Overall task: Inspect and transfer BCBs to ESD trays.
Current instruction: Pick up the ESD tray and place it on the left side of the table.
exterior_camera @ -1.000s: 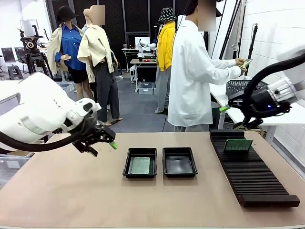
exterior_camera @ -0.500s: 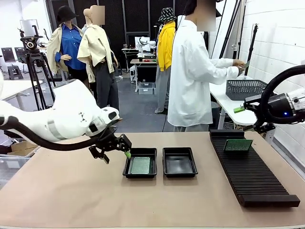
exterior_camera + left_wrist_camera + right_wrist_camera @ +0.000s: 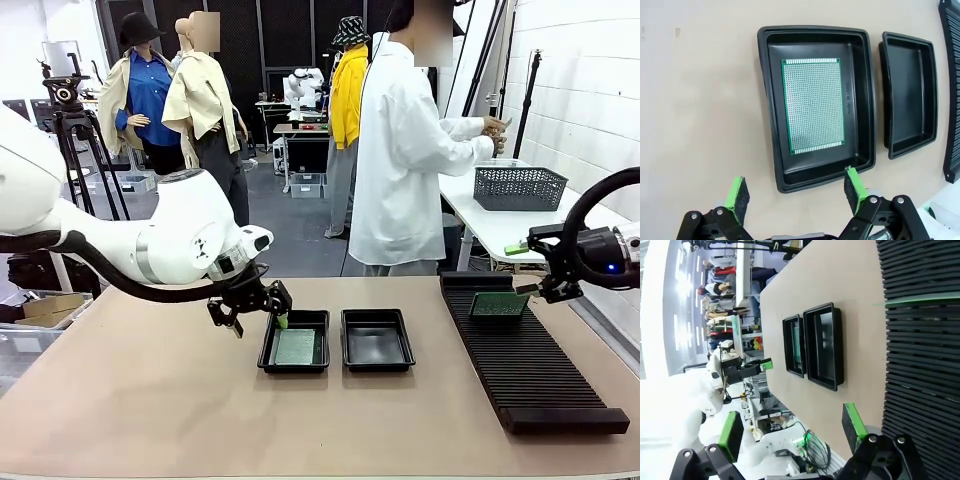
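The left pincer point(image 3: 252, 318), spread, hangs at the 10 o'clock corner of the left tray point(image 3: 266, 350). Its wrist view reveals the hole grid of the green board point(image 3: 814, 106) lying inside. The right pincer point(image 3: 520, 270), spread too, hovers by a second board point(image 3: 500, 303) in the rack point(image 3: 530, 380) at 3 o'clock.

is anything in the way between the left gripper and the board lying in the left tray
Nothing visible does. The left gripper hangs open at the edge of the ESD tray, and the BCB lies flat and bare on that tray's floor, with nothing above it.
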Motion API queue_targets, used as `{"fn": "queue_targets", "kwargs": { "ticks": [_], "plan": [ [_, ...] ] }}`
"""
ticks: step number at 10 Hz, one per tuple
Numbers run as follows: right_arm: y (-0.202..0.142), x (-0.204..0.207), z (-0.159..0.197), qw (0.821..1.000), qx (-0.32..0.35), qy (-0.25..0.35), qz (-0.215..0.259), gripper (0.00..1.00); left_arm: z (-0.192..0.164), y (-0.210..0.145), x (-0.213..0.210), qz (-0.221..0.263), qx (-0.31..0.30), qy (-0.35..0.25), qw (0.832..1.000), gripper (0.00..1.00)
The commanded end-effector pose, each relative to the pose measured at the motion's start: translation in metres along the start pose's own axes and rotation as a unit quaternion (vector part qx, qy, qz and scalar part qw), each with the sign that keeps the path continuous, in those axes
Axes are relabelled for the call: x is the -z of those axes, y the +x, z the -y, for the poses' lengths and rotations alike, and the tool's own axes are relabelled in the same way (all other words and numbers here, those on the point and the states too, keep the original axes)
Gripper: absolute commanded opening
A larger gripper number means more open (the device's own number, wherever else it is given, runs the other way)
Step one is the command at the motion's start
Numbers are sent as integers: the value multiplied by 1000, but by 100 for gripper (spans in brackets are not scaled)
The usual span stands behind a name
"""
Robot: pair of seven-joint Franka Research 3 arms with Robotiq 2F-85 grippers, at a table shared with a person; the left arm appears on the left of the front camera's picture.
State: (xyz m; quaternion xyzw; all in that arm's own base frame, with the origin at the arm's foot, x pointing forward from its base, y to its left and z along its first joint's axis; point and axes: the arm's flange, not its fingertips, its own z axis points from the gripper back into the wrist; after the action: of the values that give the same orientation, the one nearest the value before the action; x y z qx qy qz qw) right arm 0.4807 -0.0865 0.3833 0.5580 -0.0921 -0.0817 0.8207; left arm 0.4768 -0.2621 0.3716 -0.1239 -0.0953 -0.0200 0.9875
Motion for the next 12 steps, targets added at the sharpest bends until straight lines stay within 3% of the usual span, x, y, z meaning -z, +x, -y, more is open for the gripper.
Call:
{"fn": "queue_targets", "kwargs": {
  "ticks": [1,6,7,12],
  "plan": [
    [13,-6,8,1000,3,23,-12,100,11,6,11,4,-12,19,1000,100],
    [24,-7,22,998,-4,45,-53,100,4,11,36,16,16,37,999,100],
    [19,-6,20,999,16,30,-27,100,1,14,42,26,24,37,999,100],
    [19,-6,20,999,16,30,-27,100,-7,17,55,10,55,30,998,100]
  ]
}}
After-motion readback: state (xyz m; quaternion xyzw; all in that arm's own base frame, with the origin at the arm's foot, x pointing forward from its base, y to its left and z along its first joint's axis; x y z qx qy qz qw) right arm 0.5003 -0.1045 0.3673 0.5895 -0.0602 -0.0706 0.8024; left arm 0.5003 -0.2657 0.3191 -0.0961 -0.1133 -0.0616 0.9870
